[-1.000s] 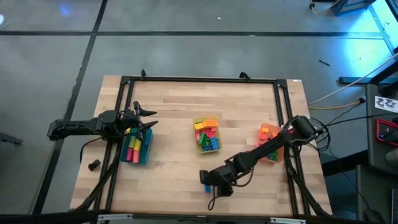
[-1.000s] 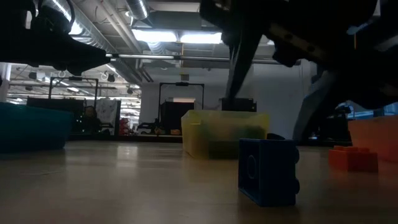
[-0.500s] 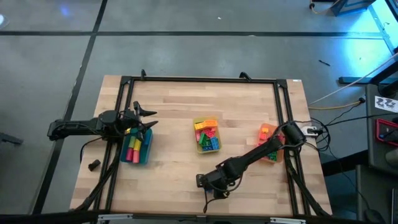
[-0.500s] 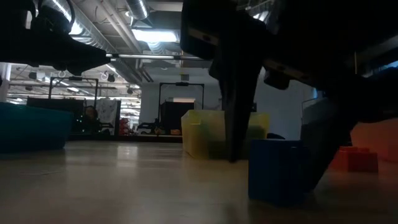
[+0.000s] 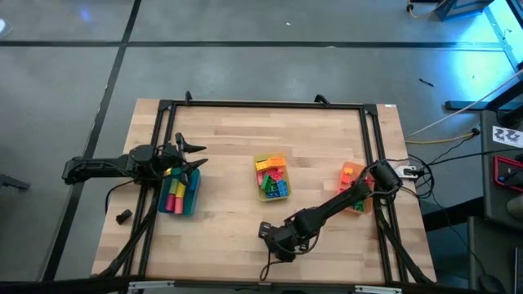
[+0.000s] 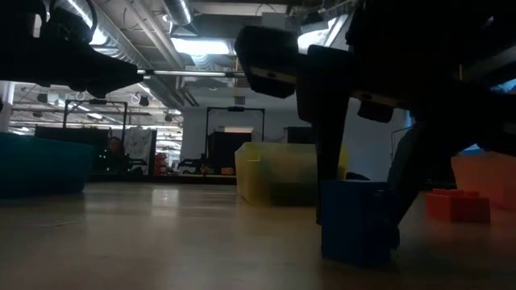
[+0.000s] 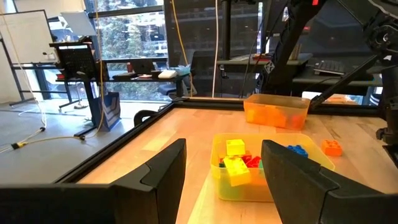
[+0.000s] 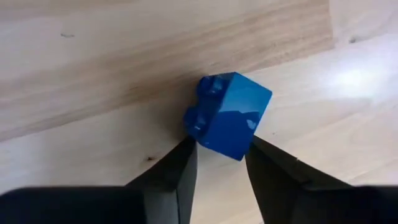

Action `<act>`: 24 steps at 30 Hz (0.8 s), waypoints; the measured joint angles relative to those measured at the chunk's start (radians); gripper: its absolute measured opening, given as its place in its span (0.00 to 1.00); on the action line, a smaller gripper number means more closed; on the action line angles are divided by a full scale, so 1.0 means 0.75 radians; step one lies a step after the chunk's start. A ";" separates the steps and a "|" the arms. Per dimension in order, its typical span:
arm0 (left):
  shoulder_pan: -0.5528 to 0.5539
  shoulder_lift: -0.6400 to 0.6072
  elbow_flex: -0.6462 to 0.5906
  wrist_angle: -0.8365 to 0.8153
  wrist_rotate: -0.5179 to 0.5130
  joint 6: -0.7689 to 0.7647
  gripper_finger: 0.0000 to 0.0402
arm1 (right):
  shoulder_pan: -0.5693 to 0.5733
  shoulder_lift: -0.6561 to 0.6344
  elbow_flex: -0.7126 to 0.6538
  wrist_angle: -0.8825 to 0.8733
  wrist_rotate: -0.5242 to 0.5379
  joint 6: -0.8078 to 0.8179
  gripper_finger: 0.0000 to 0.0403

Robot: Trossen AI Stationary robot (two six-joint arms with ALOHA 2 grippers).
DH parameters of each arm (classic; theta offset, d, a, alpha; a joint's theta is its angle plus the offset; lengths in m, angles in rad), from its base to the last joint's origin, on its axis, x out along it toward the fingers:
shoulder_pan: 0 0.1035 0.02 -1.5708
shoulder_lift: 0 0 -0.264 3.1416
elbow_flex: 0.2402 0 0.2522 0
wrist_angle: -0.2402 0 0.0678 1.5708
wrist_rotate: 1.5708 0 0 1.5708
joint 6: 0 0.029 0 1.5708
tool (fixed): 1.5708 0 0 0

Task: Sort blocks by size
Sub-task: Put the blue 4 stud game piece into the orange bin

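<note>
step: pickup, right gripper (image 8: 219, 163) clenched on blue block (image 8: 229, 116), lower middle of tabletop (image 5: 229, 147) | next: lift, pick bin by size | left gripper (image 7: 221, 168) released, hovering

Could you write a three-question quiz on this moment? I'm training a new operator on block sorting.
1. True or false: the right gripper has its fingers on either side of the blue block.
2. Which bin sits mid-table: A yellow bin, B orange bin, C blue bin?
3. Fill in: the left gripper is over the ____ bin.

Key: 1 true; 2 A; 3 blue.
</note>
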 joint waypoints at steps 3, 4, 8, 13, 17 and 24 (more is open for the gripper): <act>0.000 0.000 0.000 0.000 0.000 0.005 0.48 | -0.001 0.000 0.001 -0.025 -0.001 0.056 0.33; 0.000 0.000 0.000 0.000 0.000 0.005 0.48 | -0.001 0.000 0.002 -0.036 -0.001 0.075 0.33; 0.000 0.000 0.000 0.000 0.000 0.005 0.48 | -0.002 0.000 0.004 -0.074 0.003 0.169 0.33; 0.000 0.000 0.000 0.000 0.000 0.005 0.48 | -0.002 0.000 0.002 -0.061 0.006 0.259 0.33; 0.000 0.000 0.000 0.000 0.000 0.005 0.48 | -0.002 0.000 0.000 -0.054 0.014 0.329 0.33; 0.000 0.000 0.000 0.000 0.000 0.005 0.48 | -0.002 0.000 0.000 -0.061 -0.012 0.468 0.33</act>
